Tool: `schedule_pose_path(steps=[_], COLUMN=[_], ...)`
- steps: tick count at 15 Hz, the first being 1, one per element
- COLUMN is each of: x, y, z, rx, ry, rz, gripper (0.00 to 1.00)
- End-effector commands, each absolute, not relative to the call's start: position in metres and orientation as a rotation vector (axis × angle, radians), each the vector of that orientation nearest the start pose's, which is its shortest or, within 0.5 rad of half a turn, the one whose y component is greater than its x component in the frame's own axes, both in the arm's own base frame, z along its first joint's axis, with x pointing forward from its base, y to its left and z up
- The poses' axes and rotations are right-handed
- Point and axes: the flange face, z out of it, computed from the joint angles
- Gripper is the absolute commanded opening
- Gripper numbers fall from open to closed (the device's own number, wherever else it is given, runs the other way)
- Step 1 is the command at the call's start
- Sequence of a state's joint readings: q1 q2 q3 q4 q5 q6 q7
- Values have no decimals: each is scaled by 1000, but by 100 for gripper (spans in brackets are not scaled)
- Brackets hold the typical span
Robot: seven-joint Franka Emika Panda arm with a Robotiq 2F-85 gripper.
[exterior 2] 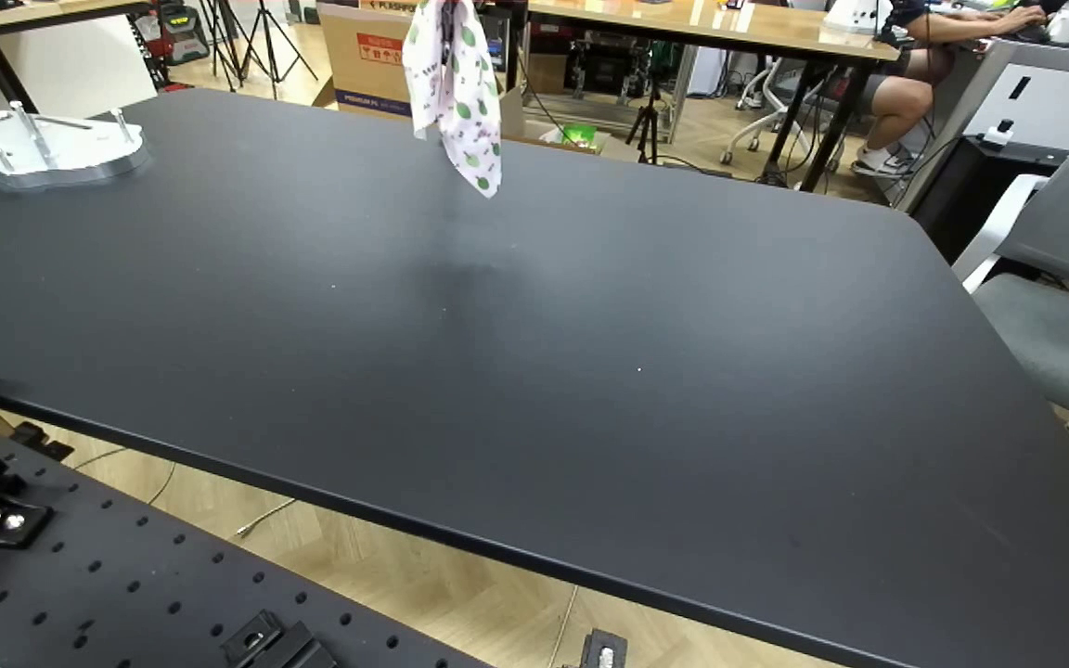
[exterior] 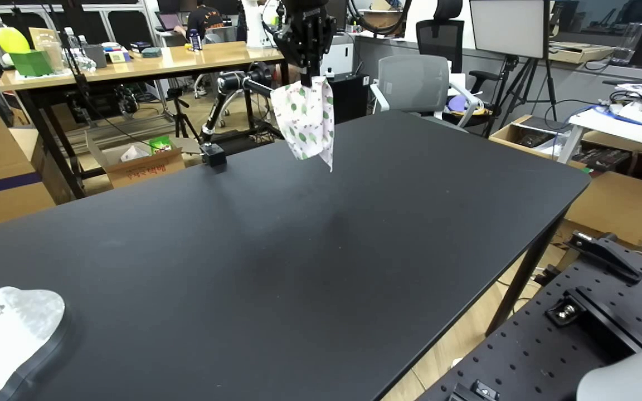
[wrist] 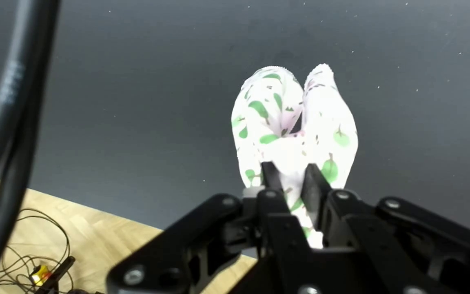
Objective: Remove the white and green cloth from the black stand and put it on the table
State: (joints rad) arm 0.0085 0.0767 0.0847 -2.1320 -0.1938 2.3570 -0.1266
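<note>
The white cloth with green leaf prints hangs in the air from my gripper, above the black table. It also hangs near the far edge in an exterior view, where the gripper is above the frame. In the wrist view the cloth is pinched between the fingertips of the gripper and droops in two lobes. A black stand with silver joints is fixed at the table's edge. Its bar meets the cloth's outline; I cannot tell if they touch. The stand is out of the wrist view.
A clear and white plate with upturned silver legs lies on the table's end, also in an exterior view. A black perforated board adjoins the near edge. A grey chair stands beside the table. A thick black cable crosses the wrist view.
</note>
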Motion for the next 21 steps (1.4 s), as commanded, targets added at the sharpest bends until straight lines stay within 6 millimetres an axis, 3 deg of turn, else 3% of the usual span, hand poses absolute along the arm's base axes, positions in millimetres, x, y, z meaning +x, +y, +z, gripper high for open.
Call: schedule_pose_path(steps=[1, 6, 16, 17, 18, 21], x=[567, 553, 523, 521, 520, 500], y=[50, 55, 76, 76, 76, 79], z=[396, 409, 415, 415, 416, 432], rx=[-3213, -3224, -3286, -3298, -3302, -3326], ry=[-574, -611, -598, -577, -567, -526], rz=[-225, -251, -229, -231, -231, -177], gripper=[5, 5, 5, 45, 46, 66])
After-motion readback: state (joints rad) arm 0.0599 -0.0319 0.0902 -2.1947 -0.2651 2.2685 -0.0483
